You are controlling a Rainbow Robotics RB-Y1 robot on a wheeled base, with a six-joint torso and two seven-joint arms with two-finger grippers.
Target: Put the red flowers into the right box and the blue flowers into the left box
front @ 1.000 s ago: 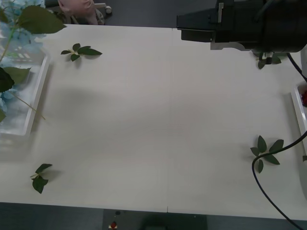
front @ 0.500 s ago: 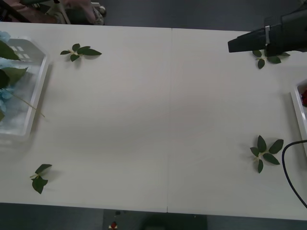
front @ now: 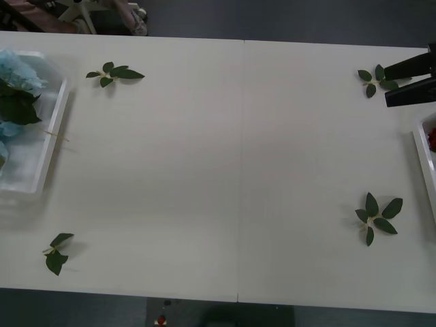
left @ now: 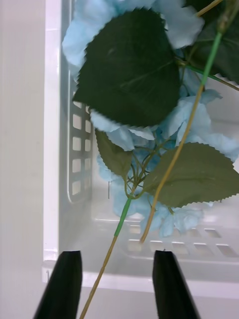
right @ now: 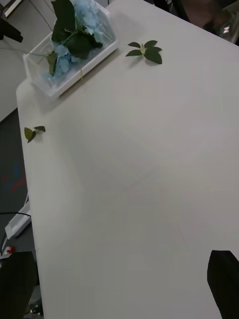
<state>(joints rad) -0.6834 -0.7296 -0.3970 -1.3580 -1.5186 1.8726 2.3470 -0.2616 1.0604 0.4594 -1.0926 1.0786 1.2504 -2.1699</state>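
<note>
we see a long pale table [front: 231, 170] with dark floor beyond its far edge, and nothing left on it but loose leaf sprigs [front: 114, 71]. at the far left the left box [front: 53, 133] holds the blue flowers [front: 15, 68], their leaves piled on top and one thin stem poking over the right rim onto the table. the left gripper [left: 117, 279] hangs just above that box with its black fingers [left: 64, 284] parted and nothing clamped, though a green stem [left: 122, 224] runs up through the gap between them. moving right, the middle of the table is bare. at the far right the right gripper [front: 411, 80] sits over the far corner, fingers apart and empty, just beyond the right box [front: 424, 163], where a scrap of the red flowers [front: 432, 138] shows at the frame edge.

we judge the sorting as good as done, so the risks lie in leaving. if the left arm lifts with that stem between its fingers, it could snag and drag a hydrangea back out. the overhanging stem could also tip out if the box is nudged. on the right, a low sweep could clip the tray rim.
</note>
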